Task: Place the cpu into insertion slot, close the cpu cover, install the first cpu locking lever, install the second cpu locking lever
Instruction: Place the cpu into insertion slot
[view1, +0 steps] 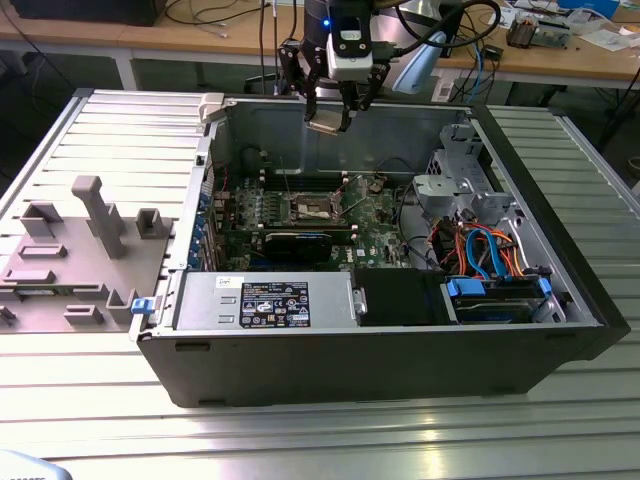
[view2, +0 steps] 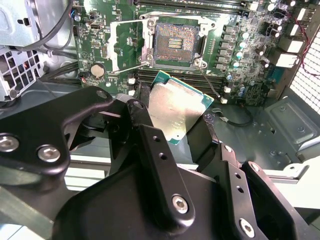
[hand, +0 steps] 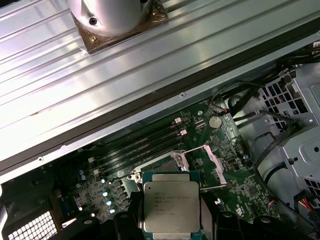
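My gripper (view1: 328, 120) hangs above the open computer case, shut on the cpu (view1: 325, 123), a small square chip with a silvery top. In both wrist views the black fingers (view2: 139, 112) clamp the cpu (view2: 175, 107) (hand: 171, 205) by two opposite edges. Well below it, in the green motherboard (view1: 375, 220), lies the insertion slot (view1: 312, 207) (view2: 175, 42), its dark centre bare. The cpu cover (view2: 125, 50) (hand: 215, 162) is swung open to one side of the slot. Thin wire locking levers (view2: 210, 82) stand raised beside the slot.
A power supply (view1: 265, 300) with a label fills the case's near side. A drive cage (view1: 450, 185) and coloured cables (view1: 480, 255) sit at the exterior view's right. A black card (view1: 300, 243) lies just in front of the slot. A grey fixture plate (view1: 80, 240) stands outside the case on the left.
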